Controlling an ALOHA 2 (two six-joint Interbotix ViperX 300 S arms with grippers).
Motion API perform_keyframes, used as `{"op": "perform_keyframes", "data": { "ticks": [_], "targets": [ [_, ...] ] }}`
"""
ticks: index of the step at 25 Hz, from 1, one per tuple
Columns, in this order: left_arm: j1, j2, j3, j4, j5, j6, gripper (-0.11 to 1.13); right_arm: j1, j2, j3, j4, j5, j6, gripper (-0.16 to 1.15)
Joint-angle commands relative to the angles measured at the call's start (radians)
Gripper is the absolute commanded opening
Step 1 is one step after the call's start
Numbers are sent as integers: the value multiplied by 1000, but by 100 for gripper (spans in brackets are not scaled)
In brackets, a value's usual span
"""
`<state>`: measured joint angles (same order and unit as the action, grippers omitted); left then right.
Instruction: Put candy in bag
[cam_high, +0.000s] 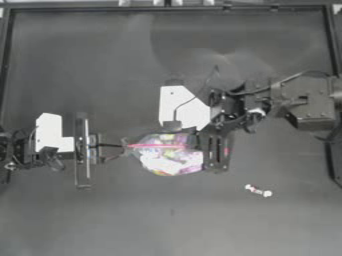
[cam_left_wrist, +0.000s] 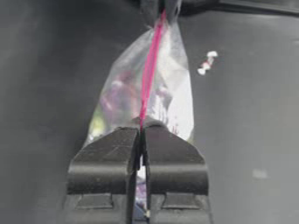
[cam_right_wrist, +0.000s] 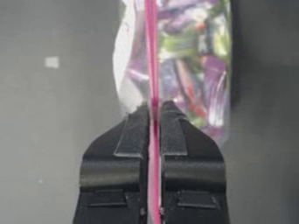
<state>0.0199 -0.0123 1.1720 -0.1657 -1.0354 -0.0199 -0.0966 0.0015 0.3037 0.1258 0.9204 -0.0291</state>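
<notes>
The bag (cam_high: 167, 155), a clear crinkly pouch with multicoloured contents, hangs stretched between both grippers at the table's middle. Its pink strip (cam_high: 157, 146) runs taut from one gripper to the other. My left gripper (cam_high: 123, 148) is shut on the strip's left end, its jaws pinching the pink edge (cam_left_wrist: 142, 124). My right gripper (cam_high: 200, 142) is shut on the strip's right end, with the pink strip (cam_right_wrist: 153, 87) passing between its jaws. The candy (cam_high: 258, 190), a tiny white sweet with a red middle, lies on the table to the lower right of the bag, also seen as the candy (cam_left_wrist: 206, 62) beyond the bag.
The dark table (cam_high: 100, 65) has a raised border along its far and side edges. The right arm's base (cam_high: 310, 105) stands at the right side.
</notes>
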Motion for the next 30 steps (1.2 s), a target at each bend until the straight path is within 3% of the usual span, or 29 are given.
{"op": "perform_keyframes", "data": {
  "ticks": [1, 30],
  "targets": [
    [3, -25, 3, -3, -3, 0, 34, 2, -61, 18, -14, 0, 15, 26],
    [2, -21, -6, -3, 0, -2, 34, 2, -209, 193, -43, -26, 106, 26]
  ]
}}
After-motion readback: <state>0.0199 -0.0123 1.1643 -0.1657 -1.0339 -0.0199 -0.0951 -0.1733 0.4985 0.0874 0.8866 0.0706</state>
